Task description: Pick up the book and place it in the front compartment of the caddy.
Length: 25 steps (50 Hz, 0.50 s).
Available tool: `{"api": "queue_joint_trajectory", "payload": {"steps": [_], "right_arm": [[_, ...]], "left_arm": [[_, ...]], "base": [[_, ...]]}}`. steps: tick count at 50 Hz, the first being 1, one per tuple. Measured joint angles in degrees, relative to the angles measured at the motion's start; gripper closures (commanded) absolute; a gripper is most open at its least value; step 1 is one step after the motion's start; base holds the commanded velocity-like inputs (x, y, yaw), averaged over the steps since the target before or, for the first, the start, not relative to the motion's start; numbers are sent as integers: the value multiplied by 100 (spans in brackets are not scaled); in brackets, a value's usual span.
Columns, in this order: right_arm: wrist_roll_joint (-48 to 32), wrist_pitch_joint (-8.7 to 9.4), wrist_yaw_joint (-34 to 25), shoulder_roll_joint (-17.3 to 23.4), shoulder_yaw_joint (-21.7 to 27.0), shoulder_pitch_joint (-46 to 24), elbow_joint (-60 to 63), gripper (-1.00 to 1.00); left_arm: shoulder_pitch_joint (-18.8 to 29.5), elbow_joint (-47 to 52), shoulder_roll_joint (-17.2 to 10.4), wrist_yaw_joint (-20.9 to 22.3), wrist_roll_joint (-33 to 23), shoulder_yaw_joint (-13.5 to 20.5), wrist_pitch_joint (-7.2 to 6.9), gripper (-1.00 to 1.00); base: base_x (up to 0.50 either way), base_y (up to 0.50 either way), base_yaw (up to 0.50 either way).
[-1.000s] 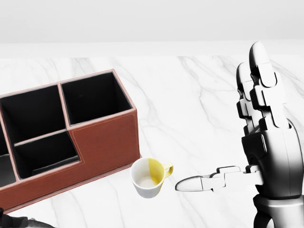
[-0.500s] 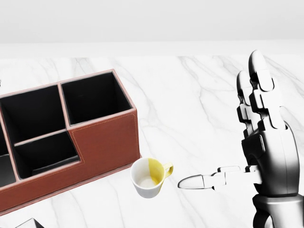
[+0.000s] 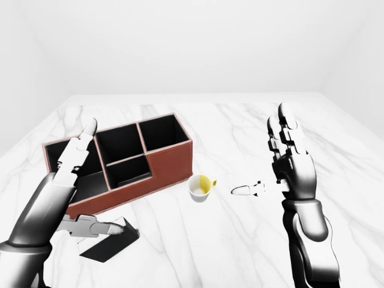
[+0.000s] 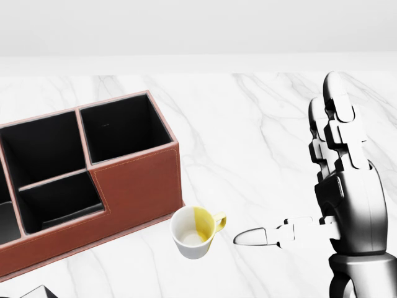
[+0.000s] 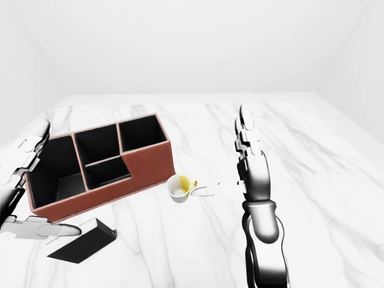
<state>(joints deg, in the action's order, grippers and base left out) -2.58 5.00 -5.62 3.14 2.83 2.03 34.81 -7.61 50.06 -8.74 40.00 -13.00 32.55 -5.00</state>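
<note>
Standing upright on the white marble tabletop (image 3: 228,240), near the bottom left of both eye views: one book (image 5: 84,241), a thin slab with a plain black cover and no lettering I can read, its spine end toward the right. It sits just below the caddy's long wall, apart from it.

Caddy (image 3: 171,162): reddish-brown leather-look box with stitched edges and black lining, divided into several open compartments; the low one along the wall nearest me is stepped down below the others.

Cup (image 4: 193,232): small, white with a yellow side and handle, standing upright, just beside the caddy's right corner.

My left hand (image 3: 72,186): fingers spread apart, upper fingers raised over the caddy's left end, thumb stretched low beside the book's left edge; I cannot tell whether it touches the cover.

My right hand (image 4: 329,192): open, fingers upright, thumb pointing left toward the cup, holding nothing.
</note>
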Motion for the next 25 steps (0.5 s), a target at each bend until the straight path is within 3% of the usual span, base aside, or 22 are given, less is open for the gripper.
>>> {"api": "queue_joint_trajectory", "payload": {"steps": [25], "right_arm": [[-7,0,-15,11,17,4,-22,-99]], "left_arm": [[-113,-218,-71,0,160,311,0,-100]], "base": [[0,0,0]]}}
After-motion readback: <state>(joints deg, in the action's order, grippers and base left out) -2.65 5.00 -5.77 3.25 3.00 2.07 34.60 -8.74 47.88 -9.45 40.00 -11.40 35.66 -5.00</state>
